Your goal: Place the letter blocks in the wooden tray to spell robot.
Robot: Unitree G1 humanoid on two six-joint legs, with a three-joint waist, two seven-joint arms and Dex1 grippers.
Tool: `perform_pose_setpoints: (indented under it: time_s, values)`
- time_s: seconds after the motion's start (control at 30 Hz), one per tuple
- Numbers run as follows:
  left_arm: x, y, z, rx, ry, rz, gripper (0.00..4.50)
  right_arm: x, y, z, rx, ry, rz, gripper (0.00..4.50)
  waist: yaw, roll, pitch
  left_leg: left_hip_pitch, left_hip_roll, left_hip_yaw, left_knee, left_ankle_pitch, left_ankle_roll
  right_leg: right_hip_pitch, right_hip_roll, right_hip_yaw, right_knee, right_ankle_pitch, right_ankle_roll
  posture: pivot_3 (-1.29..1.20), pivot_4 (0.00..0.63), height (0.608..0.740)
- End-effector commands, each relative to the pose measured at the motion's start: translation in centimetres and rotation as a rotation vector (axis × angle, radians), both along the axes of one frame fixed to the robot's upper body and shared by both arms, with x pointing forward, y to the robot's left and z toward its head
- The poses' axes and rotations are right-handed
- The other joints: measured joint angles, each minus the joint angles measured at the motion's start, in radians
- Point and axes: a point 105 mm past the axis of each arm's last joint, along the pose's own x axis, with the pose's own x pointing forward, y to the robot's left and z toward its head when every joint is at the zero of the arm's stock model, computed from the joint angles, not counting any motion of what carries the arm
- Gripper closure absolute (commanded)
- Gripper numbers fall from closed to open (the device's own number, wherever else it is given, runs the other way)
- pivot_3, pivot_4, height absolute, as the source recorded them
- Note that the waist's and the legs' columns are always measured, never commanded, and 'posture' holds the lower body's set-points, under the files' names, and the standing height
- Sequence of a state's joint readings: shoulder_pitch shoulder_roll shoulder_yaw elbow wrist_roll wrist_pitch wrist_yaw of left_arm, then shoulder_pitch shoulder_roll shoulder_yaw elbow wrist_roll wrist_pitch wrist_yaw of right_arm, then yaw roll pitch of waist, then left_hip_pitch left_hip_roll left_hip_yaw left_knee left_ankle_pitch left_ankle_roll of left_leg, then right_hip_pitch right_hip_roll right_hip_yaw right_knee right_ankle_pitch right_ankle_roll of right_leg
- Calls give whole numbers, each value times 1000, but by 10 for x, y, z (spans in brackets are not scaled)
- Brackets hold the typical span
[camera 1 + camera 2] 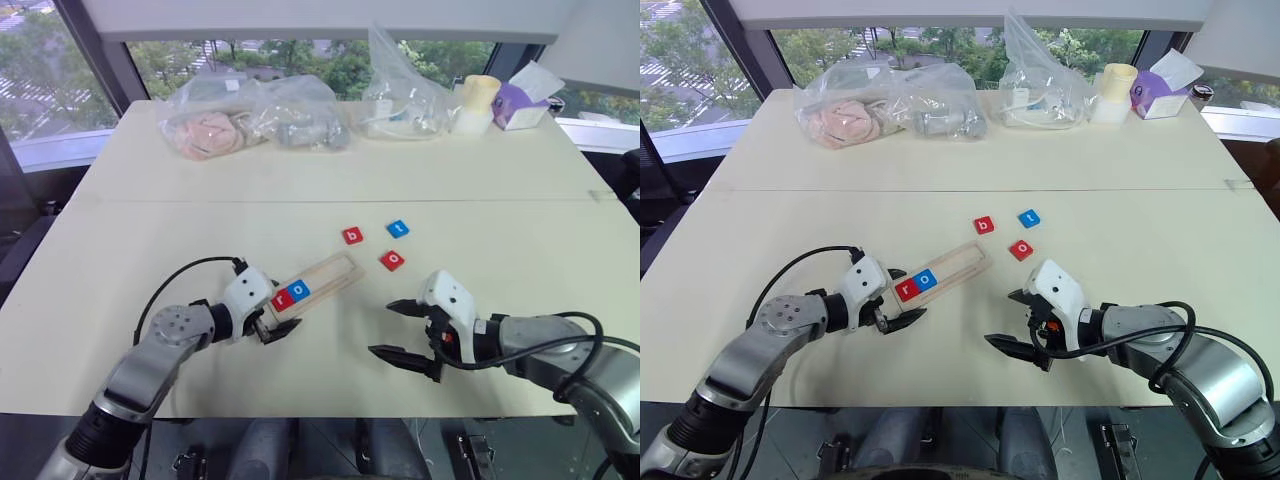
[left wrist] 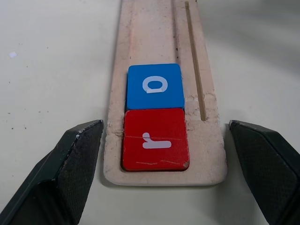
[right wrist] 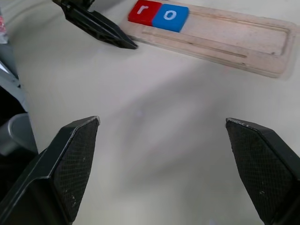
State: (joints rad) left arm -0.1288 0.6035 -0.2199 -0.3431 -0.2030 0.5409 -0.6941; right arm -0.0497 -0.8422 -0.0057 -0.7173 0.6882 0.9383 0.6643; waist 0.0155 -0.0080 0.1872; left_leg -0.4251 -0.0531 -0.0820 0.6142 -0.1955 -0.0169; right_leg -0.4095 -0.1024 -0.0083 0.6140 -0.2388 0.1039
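A wide pale cream table (image 1: 150, 240) carries everything. Along its far edge lie crumpled clear plastic bags (image 1: 250, 120) with soft contents.

Nearer the front, the long narrow pale wooden tray (image 1: 335, 270) lies at a slant on the tabletop, its near end pointing toward the left arm. The black two-fingered left gripper (image 1: 275, 325) sits at that near end. In the left wrist view its fingers (image 2: 70, 164) stand apart, one on each side of the tray's end, clamping nothing.

The black two-fingered right gripper (image 1: 381, 328) hovers over bare table to the right of the tray, spread wide and empty.

Two square tiles fill the near end of the tray's recess, touching each other: a red tile with a white r (image 1: 281, 298) at the very end, then a blue tile with a white o (image 1: 300, 291).

Three tiles lie loose on the table beyond the tray's far end: a red b tile (image 1: 353, 236), a blue t tile (image 1: 398, 228), and a red o tile (image 1: 392, 260).
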Motion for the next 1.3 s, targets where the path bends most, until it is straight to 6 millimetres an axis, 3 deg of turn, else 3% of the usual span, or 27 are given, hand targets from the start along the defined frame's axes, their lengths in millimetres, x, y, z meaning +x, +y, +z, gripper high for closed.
perform_pose_setpoints:
  time_s: [0.03, 0.27, 0.43, 0.53, 0.8, 1.07, 1.1, 1.13, 1.3]
  values:
    - [0, 14, -25, 69, 75, 63, 1363, 3, 1, 7, 11, -45, 3, 0, 0, 0, 0, 0, 0, 0, 0, 0, 0, 0, 0, 0, 0, 0, 0, 0, 150, 740]
    - [7, 21, -21, 87, 40, 52, 1363, 5, -2, 7, 14, -47, -13, 0, -1, 3, -3, 1, 0, 0, 0, -2, -3, 1, 0, 0, 0, 0, 0, 0, 150, 740]
    - [21, 24, 24, 105, -108, -275, 1363, 9, -10, 7, 35, -35, -53, 0, -3, 2, -2, 0, 2, -1, 0, -2, -3, -1, 1, 0, 0, 1, -1, 0, 150, 740]
    - [33, 25, 35, 170, -134, -427, 1363, 19, -19, 8, 44, -56, -114, 0, -2, 3, -2, -2, 2, 0, 0, 0, 0, -3, 2, -1, 0, 1, -2, 0, 150, 740]
    - [48, -1, 34, 201, -137, -720, 1363, 9, -29, 7, 40, -65, -175, 0, 1, 1, -2, -5, -3, 2, 0, -2, 5, -3, 0, -1, -2, 0, 2, 0, 150, 740]
    - [58, -13, 11, 190, -51, -704, 1363, 2, -33, 6, 37, -72, -227, 0, -2, 0, -1, -2, -1, 1, 3, -2, 5, -1, 2, -1, 1, 0, 4, 0, 150, 740]
    - [57, -14, 9, 177, -32, -699, 341, 2, -34, 6, 34, -76, -233, 0, -2, 0, -1, -2, -1, 1, 3, -2, 5, 0, 2, -1, 1, 0, 4, 0, 150, 740]
    - [56, -15, 8, 166, -20, -699, 34, 2, -35, 6, 34, -78, -237, 0, -2, 0, -1, -1, -1, 1, 3, -2, 5, 1, 2, -1, 1, 0, 4, 0, 150, 740]
    - [55, -19, 9, 134, -43, -671, 34, 6, -37, 9, 32, -94, -245, 0, -2, 0, -1, -1, -1, 1, 4, -2, 5, 1, 2, -1, 1, 1, 5, 0, 150, 740]
